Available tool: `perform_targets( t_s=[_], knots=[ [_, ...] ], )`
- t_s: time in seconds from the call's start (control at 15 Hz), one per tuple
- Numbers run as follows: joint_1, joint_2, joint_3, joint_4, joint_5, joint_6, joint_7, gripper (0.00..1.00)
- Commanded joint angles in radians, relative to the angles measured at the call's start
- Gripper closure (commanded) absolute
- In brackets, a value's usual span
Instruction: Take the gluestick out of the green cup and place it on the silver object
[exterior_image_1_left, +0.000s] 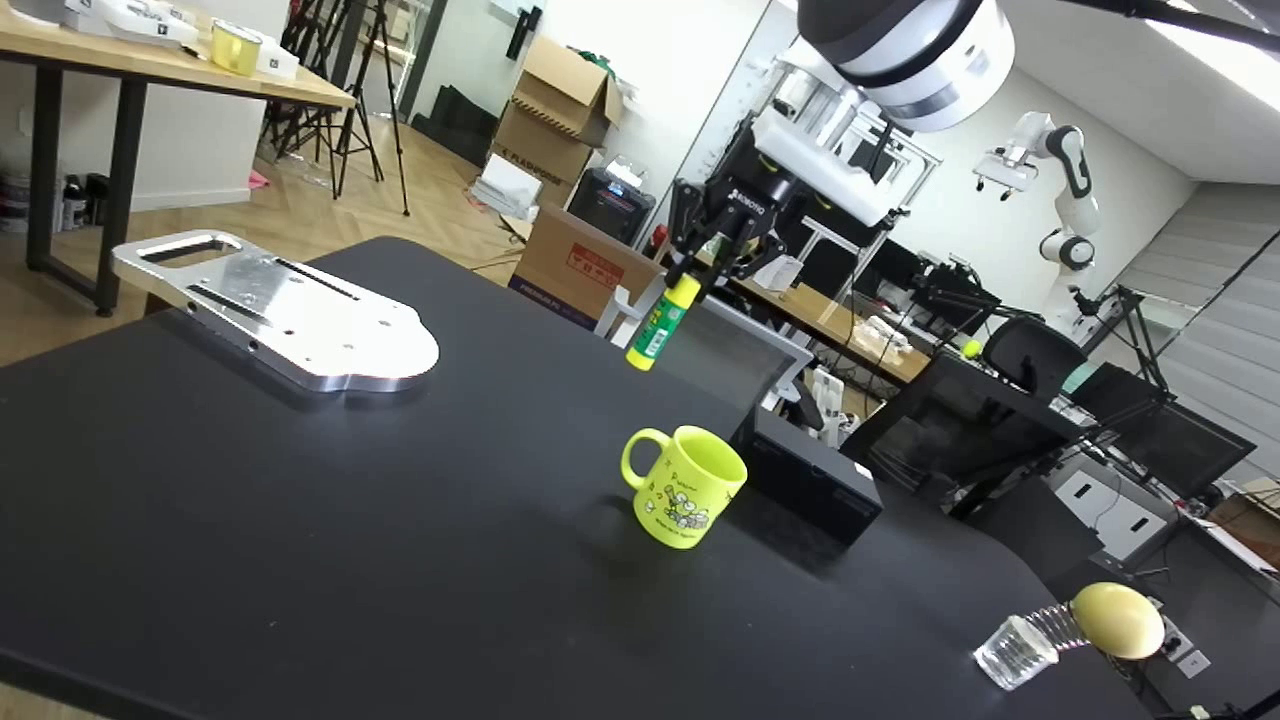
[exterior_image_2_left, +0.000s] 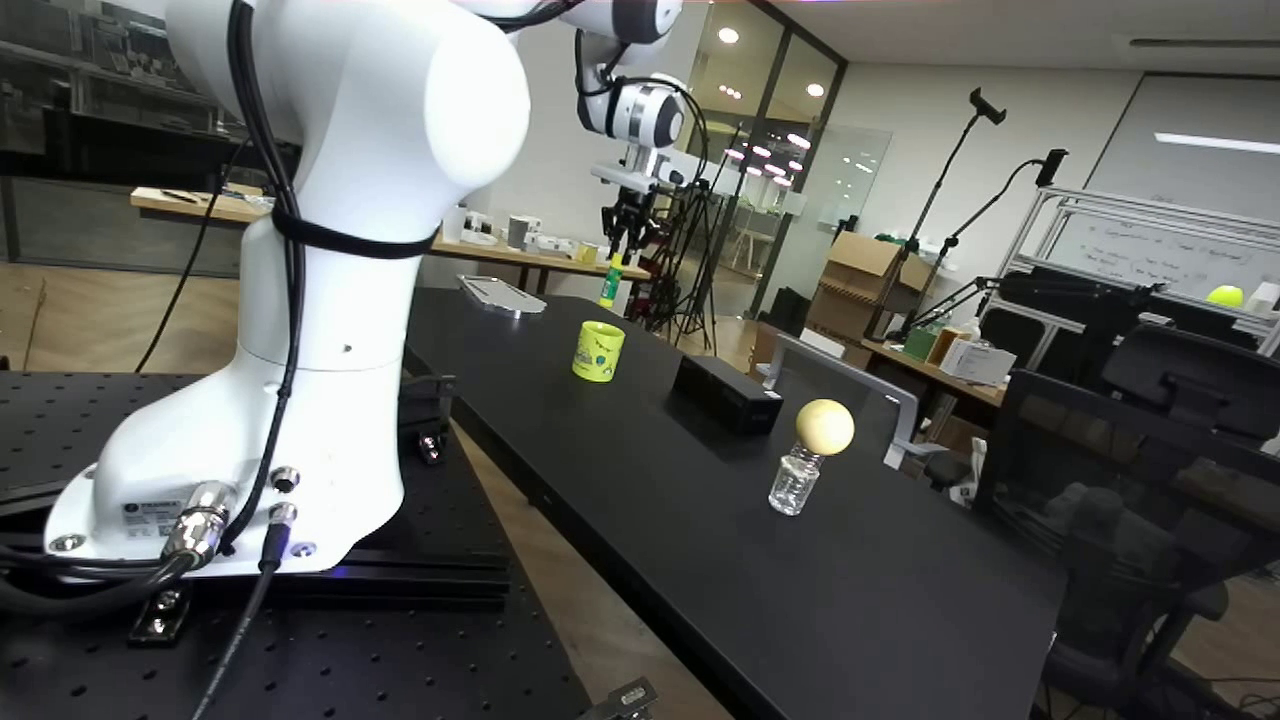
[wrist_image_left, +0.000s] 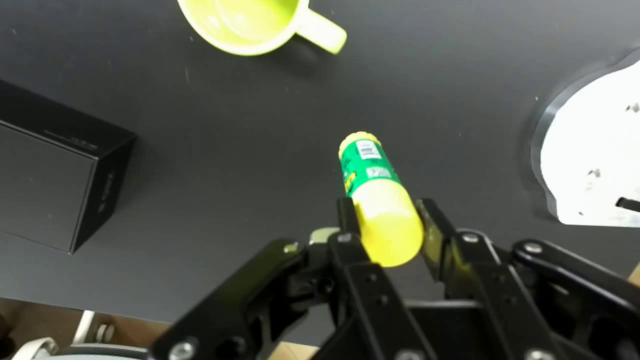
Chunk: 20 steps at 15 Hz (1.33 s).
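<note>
The gluestick (exterior_image_1_left: 657, 330), with a green label and yellow ends, is held in the air by my gripper (exterior_image_1_left: 688, 280). It hangs tilted, above and apart from the green cup (exterior_image_1_left: 690, 490), which stands upright on the table. In the wrist view, the fingers (wrist_image_left: 387, 215) are closed around the gluestick's (wrist_image_left: 369, 160) yellow near end. The cup (wrist_image_left: 320, 30) is at the top there, partly cut off. The silver object (exterior_image_1_left: 300, 310) lies flat at the table's far left in an exterior view. Its rounded end (wrist_image_left: 590, 155) shows at the right of the wrist view.
A black box (exterior_image_1_left: 805, 475) stands close beside the cup; it is at the left of the wrist view (wrist_image_left: 50, 170). A yellow ball on a spring with a clear base (exterior_image_2_left: 825, 428) stands farther along the dark table (exterior_image_2_left: 640, 520). A chair back (exterior_image_2_left: 840, 390) is at the table's edge.
</note>
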Motion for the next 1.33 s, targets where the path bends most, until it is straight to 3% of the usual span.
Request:
perform_targets(
  t_s=[0.0,0.13,0.2,0.73,0.8,1.27],
  knots=[
    [0.014,-0.060,0.001,-0.115,-0.028,0.123,-0.016,0.92],
    [0.021,-0.060,0.008,-0.124,-0.020,0.075,-0.028,0.92],
    [0.017,-0.011,0.005,-0.064,-0.010,0.091,-0.024,0.67],
    [0.023,-0.015,0.008,-0.082,-0.010,0.089,-0.032,0.67],
    [0.023,-0.015,0.008,-0.082,-0.010,0.089,-0.032,0.92],
    [0.041,0.121,0.026,0.161,-0.030,-0.037,-0.117,0.92]
  ],
)
